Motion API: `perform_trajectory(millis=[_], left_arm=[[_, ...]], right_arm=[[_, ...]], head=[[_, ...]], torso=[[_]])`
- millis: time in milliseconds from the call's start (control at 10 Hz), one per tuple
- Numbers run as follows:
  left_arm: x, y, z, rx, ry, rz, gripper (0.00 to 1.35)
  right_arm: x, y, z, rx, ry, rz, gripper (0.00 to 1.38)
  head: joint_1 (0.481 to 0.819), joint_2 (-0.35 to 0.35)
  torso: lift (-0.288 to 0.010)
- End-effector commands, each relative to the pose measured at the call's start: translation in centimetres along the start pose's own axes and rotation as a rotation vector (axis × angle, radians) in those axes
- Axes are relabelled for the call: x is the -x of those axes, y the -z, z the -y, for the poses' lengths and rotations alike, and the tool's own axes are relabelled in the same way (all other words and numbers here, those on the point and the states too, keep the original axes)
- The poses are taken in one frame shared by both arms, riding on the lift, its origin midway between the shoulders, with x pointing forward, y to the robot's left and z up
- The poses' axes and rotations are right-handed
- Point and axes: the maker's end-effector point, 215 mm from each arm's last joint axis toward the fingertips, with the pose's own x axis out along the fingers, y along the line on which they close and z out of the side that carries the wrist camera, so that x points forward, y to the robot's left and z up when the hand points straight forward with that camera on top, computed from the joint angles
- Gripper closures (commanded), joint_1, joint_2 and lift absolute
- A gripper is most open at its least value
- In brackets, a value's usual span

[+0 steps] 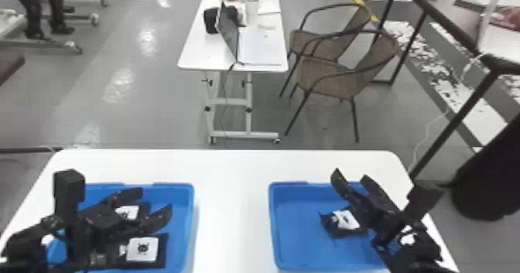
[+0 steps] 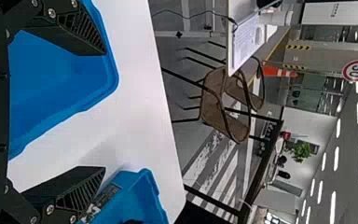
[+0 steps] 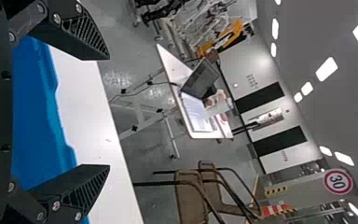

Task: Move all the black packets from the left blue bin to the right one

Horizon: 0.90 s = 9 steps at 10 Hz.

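In the head view my left gripper [image 1: 154, 203] is open above the left blue bin [image 1: 188, 214], its fingers spread over two black packets with white labels: one nearer packet [image 1: 142, 249] and one farther packet [image 1: 129, 212]. My right gripper [image 1: 350, 177] stands open over the right blue bin [image 1: 272, 222], where a black packet [image 1: 342, 222] lies on the bottom beside it. In the left wrist view the left gripper [image 2: 105, 111] has nothing between its fingertips. The right wrist view shows the right gripper [image 3: 109, 112] with its fingers apart and nothing between them.
Both bins stand on a white table [image 1: 232, 214], with a strip of tabletop between them. Beyond it are a small white table [image 1: 263, 52] with a laptop, two brown chairs [image 1: 329, 75] and a dark metal frame at the right.
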Motion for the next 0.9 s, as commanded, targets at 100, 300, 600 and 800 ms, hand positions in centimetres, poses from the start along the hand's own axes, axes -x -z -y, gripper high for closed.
perform_trajectory(millis=[100, 300, 600, 800], left_arm=[[3.5, 3.0, -3.7, -0.096, -0.034, -0.169, 0.16], [6.8, 5.8, -6.0, -0.128, 0.001, -0.376, 0.16], [5.9, 8.0, -5.4, -0.184, 0.100, -0.550, 0.18], [5.9, 10.1, -5.0, -0.190, 0.119, -0.653, 0.18]], right_arm=[[0.9, -4.3, -4.4, -0.025, -0.070, 0.109, 0.13], [1.3, -6.3, -6.9, -0.053, -0.107, 0.157, 0.13], [1.0, -7.9, -8.5, -0.061, -0.141, 0.184, 0.13], [1.3, -7.4, -8.5, -0.075, -0.139, 0.178, 0.13]], head=[[0.695, -0.031], [0.695, 0.025], [0.695, 0.094], [0.695, 0.101]], torso=[[0.000], [0.000], [0.000], [0.000]])
